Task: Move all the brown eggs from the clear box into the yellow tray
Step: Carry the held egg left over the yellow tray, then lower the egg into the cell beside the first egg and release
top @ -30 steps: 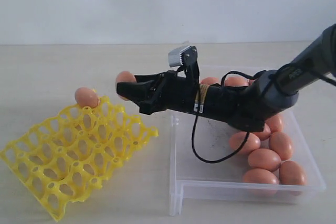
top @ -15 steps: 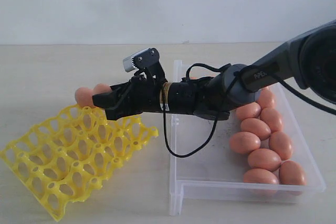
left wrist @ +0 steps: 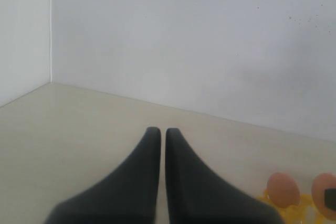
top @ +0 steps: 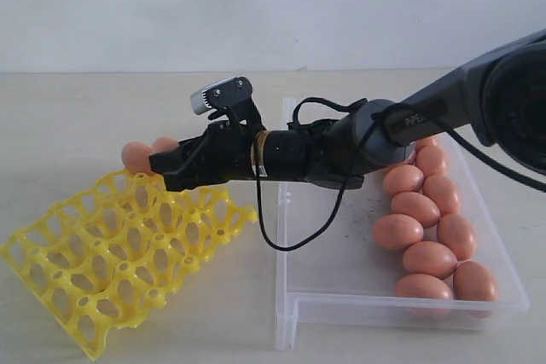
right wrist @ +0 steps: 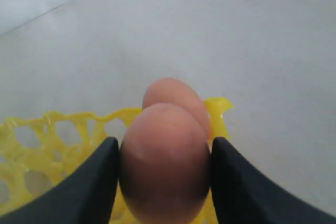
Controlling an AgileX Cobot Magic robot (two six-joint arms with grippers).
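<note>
Brown eggs (top: 429, 257) line the 3 o'clock side of the clear box (top: 333, 270); the right gripper (top: 164, 164) clamps one egg (right wrist: 164, 161) over the 12 o'clock corner of the yellow tray (top: 111, 253), beside a seated egg (top: 136, 158). The left gripper (left wrist: 163, 132) is closed, empty.

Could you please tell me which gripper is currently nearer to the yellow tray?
Right. The right gripper holds a brown egg over a far corner of the yellow tray; the left gripper is well away from it, above the table.
</note>
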